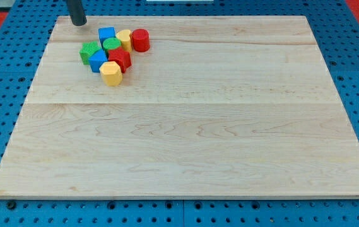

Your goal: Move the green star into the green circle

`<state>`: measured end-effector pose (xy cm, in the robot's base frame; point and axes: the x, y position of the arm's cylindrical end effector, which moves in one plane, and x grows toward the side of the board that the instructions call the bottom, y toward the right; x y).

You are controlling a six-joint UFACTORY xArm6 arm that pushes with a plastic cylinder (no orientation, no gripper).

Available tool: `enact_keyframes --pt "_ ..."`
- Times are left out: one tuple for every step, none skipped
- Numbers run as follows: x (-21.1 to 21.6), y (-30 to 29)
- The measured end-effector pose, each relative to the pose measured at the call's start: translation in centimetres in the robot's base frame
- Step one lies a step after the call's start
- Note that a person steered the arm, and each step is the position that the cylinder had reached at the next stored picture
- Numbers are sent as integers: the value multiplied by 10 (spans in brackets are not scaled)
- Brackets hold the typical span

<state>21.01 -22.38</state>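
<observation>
The green star (89,52) lies at the left edge of a tight cluster of blocks near the view's top left. The green circle (111,44) sits just to its right and slightly higher, in the cluster's middle. My tip (79,23) rests on the board at the view's top left, above and a little left of the green star, apart from all blocks.
The cluster also holds a blue cube (106,34), a yellow block (124,40), a red cylinder (141,40), a blue block (98,61), a red block (120,58) and a yellow hexagon (111,73). The wooden board (185,139) lies on blue pegboard.
</observation>
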Motion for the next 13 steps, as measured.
enact_keyframes --pt "0 3" --pt "3 7" --pt "3 11" --pt "3 11" --pt "2 11" --pt "11 17" --pt "36 18" --pt "55 18" --pt "63 17" --pt "77 -9" --pt "115 -20" --pt "120 26" --pt "116 47"
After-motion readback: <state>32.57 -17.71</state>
